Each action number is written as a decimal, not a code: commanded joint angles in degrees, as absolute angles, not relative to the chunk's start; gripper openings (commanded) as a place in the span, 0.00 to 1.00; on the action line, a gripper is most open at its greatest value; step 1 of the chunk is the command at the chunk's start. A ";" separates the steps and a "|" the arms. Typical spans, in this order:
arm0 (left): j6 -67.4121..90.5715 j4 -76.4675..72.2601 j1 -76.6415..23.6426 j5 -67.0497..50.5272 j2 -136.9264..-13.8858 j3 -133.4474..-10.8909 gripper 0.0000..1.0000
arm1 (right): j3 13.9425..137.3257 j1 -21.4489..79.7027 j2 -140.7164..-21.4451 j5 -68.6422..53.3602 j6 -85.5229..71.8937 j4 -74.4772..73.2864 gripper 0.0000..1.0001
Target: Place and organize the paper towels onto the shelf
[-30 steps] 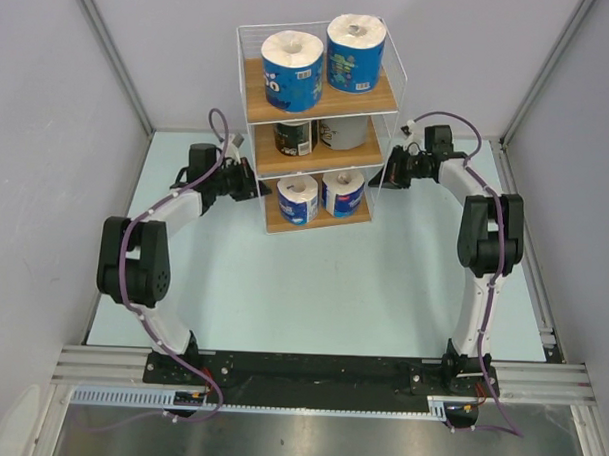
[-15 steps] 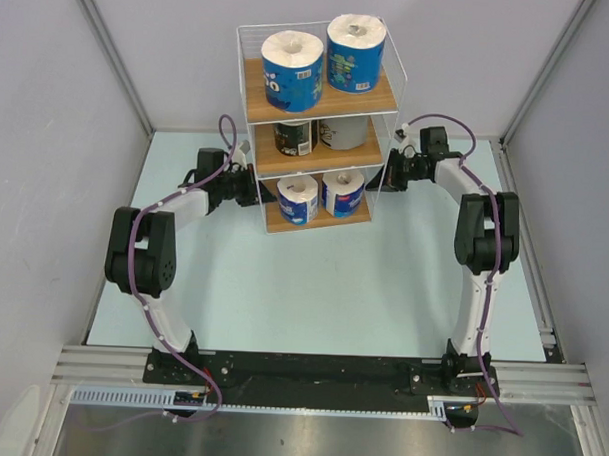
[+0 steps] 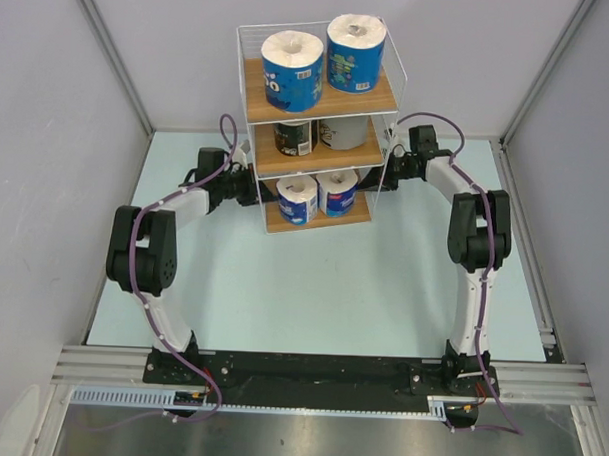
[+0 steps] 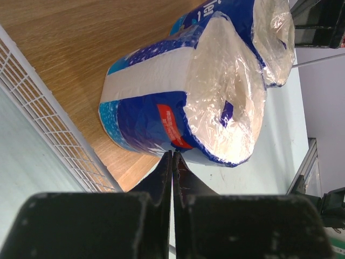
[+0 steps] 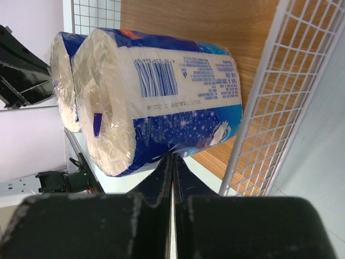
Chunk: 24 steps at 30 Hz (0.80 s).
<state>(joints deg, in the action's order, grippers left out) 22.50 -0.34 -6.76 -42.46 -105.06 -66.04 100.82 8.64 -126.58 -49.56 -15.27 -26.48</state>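
Both claws are pinched shut and empty. The left claw [image 4: 172, 156] tip meets a blue roll [image 4: 145, 102] whose red label is unreadable. The right claw [image 5: 172, 157] meets a barcoded roll [image 5: 178, 102] on the shelf [image 5: 215, 21].

Paper towels [image 3: 292, 69] sit two abreast on each shelf [image 3: 317, 161] tier; my left tool [image 3: 252, 186] and right tool [image 3: 389, 172] flank the bottom tier.

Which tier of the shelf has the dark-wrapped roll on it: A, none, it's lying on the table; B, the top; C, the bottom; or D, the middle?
D: in the top view the dark-wrapped roll stands on the middle board of the shelf, next to the grey-wrapped roll.
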 commanded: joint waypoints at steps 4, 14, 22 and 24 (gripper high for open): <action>23.47 -2.64 -7.47 -44.56 -106.26 -68.64 0.00 | 103.45 9.67 -127.53 -51.06 -15.03 -27.16 0.00; 24.08 -2.90 -7.56 -42.80 -107.31 -71.01 0.00 | 103.01 9.84 -127.44 -51.50 -14.94 -27.07 0.00; 24.87 -2.81 -7.56 -42.72 -108.46 -72.16 0.00 | 102.57 9.84 -127.27 -51.59 -14.68 -26.98 0.00; 24.61 -2.46 -7.47 -42.02 -107.59 -71.37 0.00 | 101.78 9.41 -126.39 -51.16 -14.68 -27.16 0.00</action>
